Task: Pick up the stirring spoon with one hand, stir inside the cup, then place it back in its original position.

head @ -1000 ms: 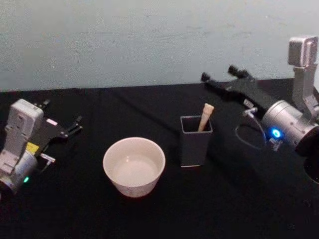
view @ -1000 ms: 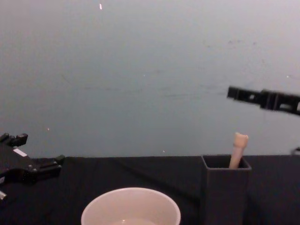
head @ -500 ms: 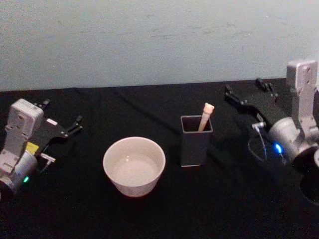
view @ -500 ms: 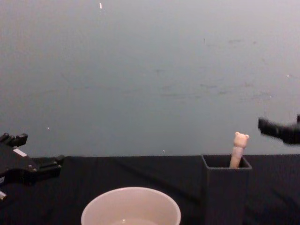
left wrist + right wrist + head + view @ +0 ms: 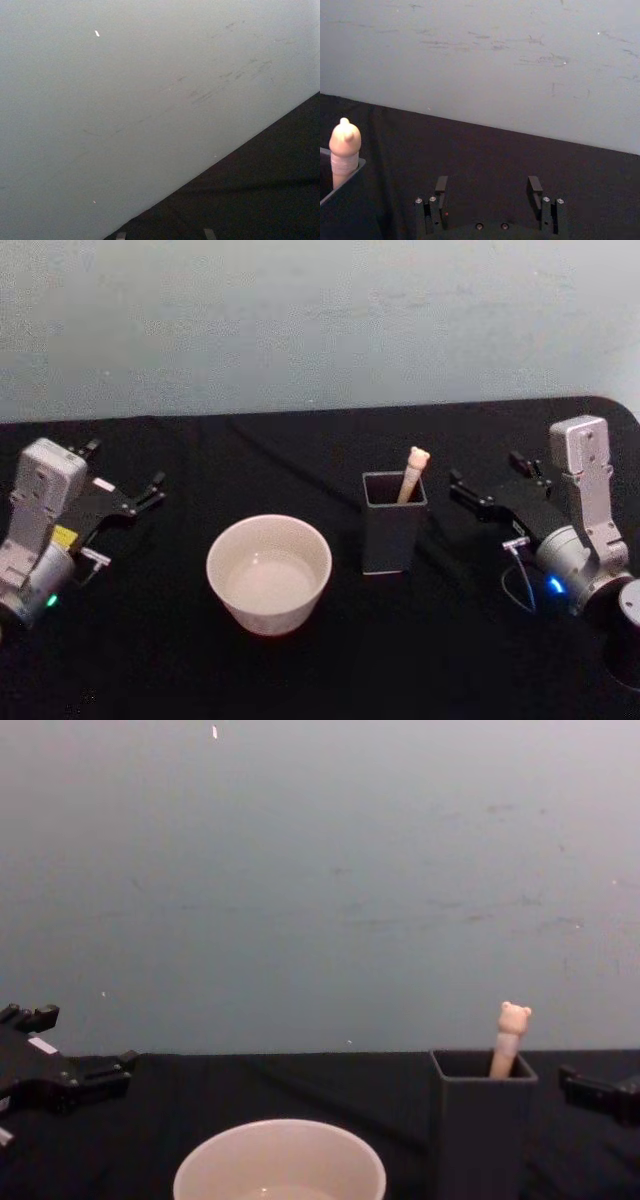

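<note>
The stirring spoon [image 5: 411,475] stands in the dark holder [image 5: 392,524], just left of the right pincer [image 5: 490,488]. That pincer is released, empty, low over the bench [image 5: 330,660]. The left pincer [image 5: 122,482] rests released, well apart.

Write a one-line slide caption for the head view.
Beige bear-topped stirring spoon stands in the dark grey square holder beside the cream round cup; open right end effector nearby, left end effector parked.
</note>
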You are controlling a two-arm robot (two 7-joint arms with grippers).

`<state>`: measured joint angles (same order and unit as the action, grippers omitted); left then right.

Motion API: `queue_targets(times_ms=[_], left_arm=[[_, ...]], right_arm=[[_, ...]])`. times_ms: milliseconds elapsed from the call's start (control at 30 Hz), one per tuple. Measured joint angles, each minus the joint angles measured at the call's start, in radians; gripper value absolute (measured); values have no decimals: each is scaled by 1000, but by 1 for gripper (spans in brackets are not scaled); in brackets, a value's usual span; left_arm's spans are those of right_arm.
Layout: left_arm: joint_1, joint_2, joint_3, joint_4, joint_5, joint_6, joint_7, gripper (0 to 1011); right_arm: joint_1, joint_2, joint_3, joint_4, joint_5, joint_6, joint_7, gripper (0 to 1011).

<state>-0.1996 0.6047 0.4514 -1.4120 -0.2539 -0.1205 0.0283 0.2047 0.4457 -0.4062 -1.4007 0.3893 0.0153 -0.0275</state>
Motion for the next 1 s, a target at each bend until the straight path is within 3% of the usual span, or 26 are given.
queue_targets(times_ms=[1000], left_arm=[[0,0,0,0,0,0,0,1001]], right_arm=[[-4,3,-1,-5,-3,-3,-5,1003]])
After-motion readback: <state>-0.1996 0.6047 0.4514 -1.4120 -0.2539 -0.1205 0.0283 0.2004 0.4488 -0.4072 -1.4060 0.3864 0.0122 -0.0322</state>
